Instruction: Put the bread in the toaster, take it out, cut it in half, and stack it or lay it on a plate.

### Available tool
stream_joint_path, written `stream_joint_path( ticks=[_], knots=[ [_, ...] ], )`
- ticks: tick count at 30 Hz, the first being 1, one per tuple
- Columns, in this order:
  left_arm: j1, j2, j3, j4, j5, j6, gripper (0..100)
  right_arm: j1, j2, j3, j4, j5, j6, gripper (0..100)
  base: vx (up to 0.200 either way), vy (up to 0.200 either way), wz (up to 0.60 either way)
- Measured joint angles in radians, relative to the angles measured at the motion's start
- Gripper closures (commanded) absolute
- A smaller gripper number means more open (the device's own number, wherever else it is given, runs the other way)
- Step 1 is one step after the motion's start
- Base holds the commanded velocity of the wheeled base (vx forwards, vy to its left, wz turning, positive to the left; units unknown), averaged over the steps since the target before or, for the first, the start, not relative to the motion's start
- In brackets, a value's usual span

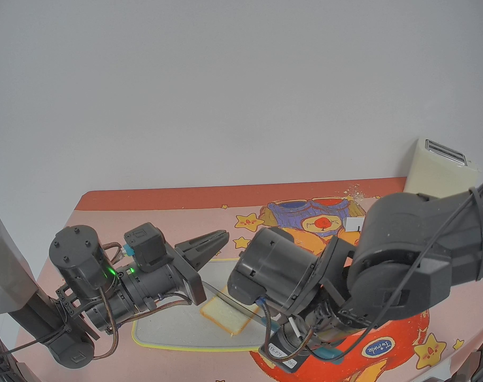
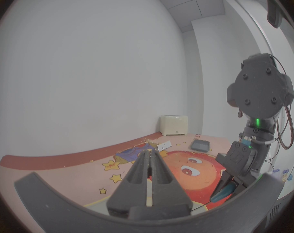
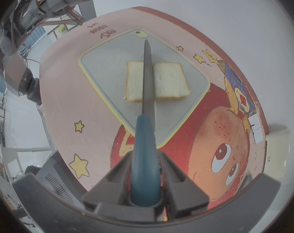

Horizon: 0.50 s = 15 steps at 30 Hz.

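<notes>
The right end effector (image 3: pixel 147 165) is clamped on the blue handle of a knife (image 3: pixel 148 107), its fingers pressed against both sides of the handle. The blade points away from the wrist and lies across a slice of bread (image 3: pixel 168 81), crossing it off-centre so that a narrower strip shows on one side and a wider part on the other. Whether the edge has gone into the slice cannot be told. The bread lies flat on a grey cutting board (image 3: pixel 105 68) with a yellow rim, roughly in the middle of it.

The left end effector (image 2: pixel 149 159) is drawn almost fully together, with only a thin slit between its fingers and nothing in it. In the head view it hangs raised near the far edge of the board, to the left of the bread and apart from it.

The board rests on a pink surface (image 1: pixel 146 208) printed with a large orange cartoon face and yellow stars. A cream toaster (image 2: pixel 174 125) stands at the far right corner against the wall. A small dark dish (image 2: pixel 200 145) sits in front of it, and two white cards (image 2: pixel 164 145) stand nearby. Crumbs (image 1: pixel 353 191) dot the far edge.
</notes>
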Motion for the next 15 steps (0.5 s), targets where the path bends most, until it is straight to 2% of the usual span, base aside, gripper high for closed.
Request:
stream_joint_path(
  ticks=[12,14,15],
  knots=[
    [0.003,-0.035,-0.003,-0.001,0.001,0.004,100,0.029,-0.054,-0.039,-0.084,-0.105,0.11,100,0.0,0.0,0.0],
    [0.003,-0.037,-0.002,-0.001,0.001,0.004,100,0.028,-0.067,-0.039,-0.085,-0.138,0.141,100,0.0,0.0,0.0],
    [0.003,-0.038,-0.001,-0.001,0.001,0.004,100,0.027,-0.077,-0.039,-0.085,-0.166,0.173,100,0.0,0.0,0.0]
  ],
)
